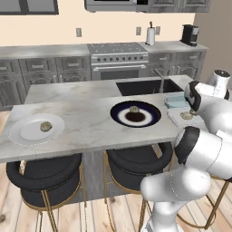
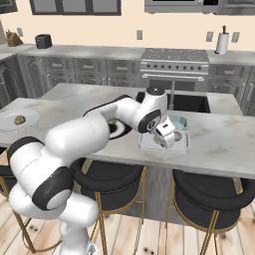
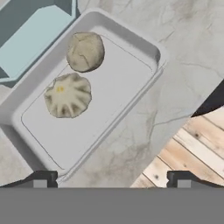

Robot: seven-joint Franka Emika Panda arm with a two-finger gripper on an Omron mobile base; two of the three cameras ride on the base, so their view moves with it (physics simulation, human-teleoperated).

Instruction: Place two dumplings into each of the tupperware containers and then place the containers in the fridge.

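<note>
Whitish-grey tub (image 3: 109,94); teal-blue tub (image 3: 33,37); tan speckled dumplings (image 3: 68,95); dark-blue plate (image 1: 136,113); white plate (image 1: 36,128); marbled counter (image 1: 90,127)

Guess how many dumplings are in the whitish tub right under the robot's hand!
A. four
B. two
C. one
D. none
B. The hand view shows two dumplings, one roundish and one pleated, lying side by side in the whitish tupperware container, with the open gripper above it.
</note>
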